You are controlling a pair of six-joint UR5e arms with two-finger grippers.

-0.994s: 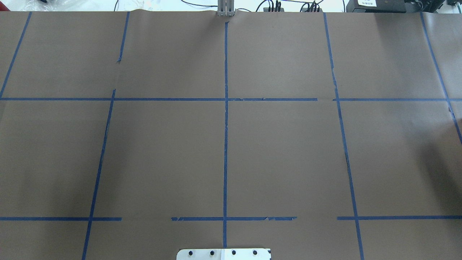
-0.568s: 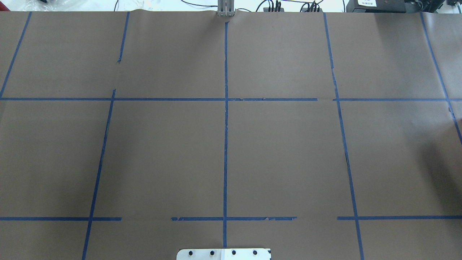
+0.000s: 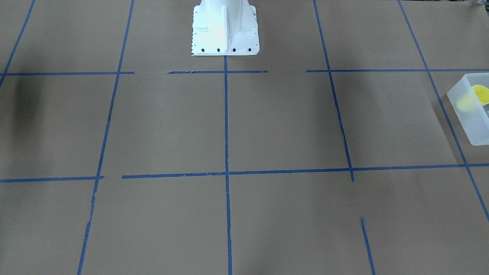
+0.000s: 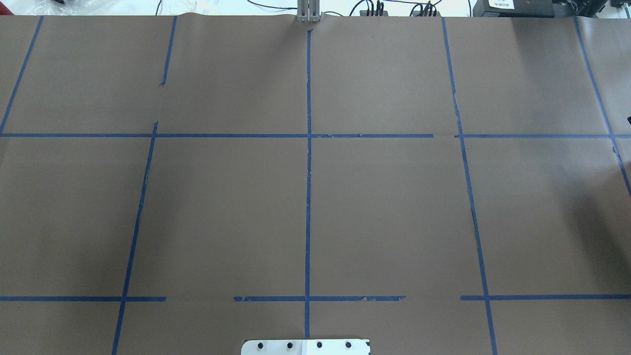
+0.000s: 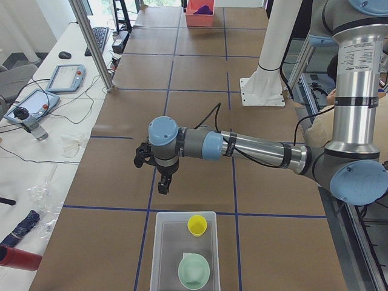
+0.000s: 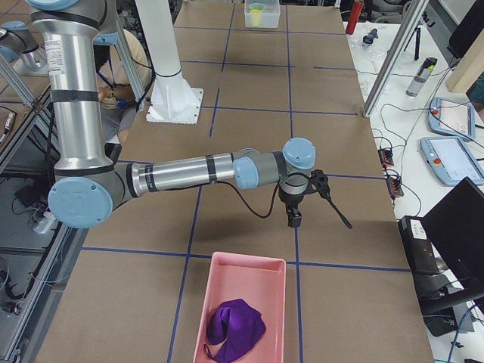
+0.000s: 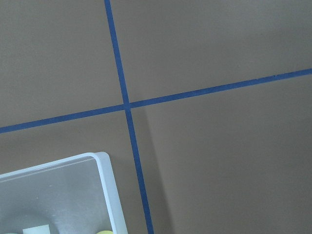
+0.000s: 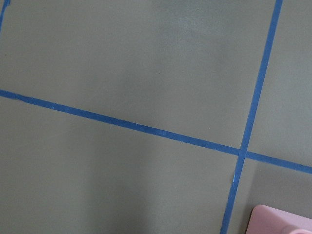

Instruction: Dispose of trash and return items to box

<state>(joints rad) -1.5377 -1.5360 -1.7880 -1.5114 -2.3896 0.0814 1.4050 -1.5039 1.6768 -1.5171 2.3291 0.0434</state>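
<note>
The translucent box [image 5: 176, 239] stands on the brown table at my left end. The yellow cup [image 5: 196, 225] and the mint-green bowl [image 5: 194, 271] sit inside it. The box also shows at the right edge of the front-facing view [image 3: 464, 110], with the cup [image 3: 480, 94] in it, and its corner shows in the left wrist view [image 7: 105, 180]. My left gripper [image 5: 165, 185] hangs above the table just beyond the box. My right gripper [image 6: 293, 219] hangs above the table beyond a pink tray. I cannot tell whether either gripper is open or shut.
A pink tray [image 6: 242, 261] holding a purple cloth [image 6: 236, 324] stands at my right end; its corner shows in the right wrist view [image 8: 282, 222]. The white pedestal [image 3: 225, 26] stands at the table's near edge. Cables and tablets lie along the far side.
A small dark tip has come into the right edge of the overhead view, and the shadow there has shifted. Nothing else on the table has moved.
</note>
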